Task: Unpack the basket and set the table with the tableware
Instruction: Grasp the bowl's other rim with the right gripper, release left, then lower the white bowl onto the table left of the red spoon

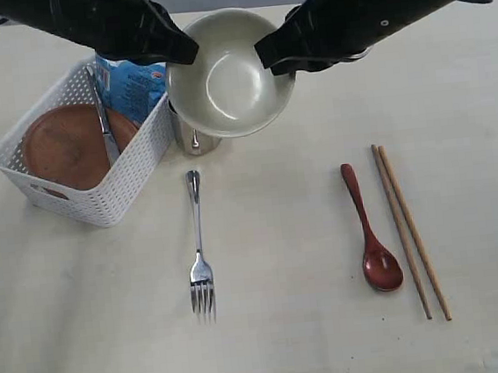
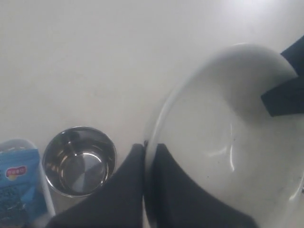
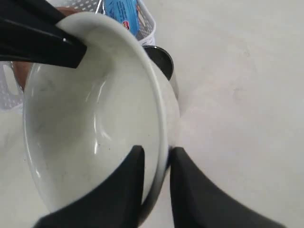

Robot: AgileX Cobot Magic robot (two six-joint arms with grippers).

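Observation:
The cream bowl hangs above the table, held by my left gripper. My left gripper is shut on its left rim, my right gripper still closing on its right rim. The bowl is tilted. Below it stands the steel cup. The white basket holds the reddish-brown plate, the knife and the blue snack packet. The fork, dark red spoon and chopsticks lie on the table.
The basket sits at the left, close to the cup and the fork's handle. Bare tabletop shows between the fork and the spoon and along the front edge.

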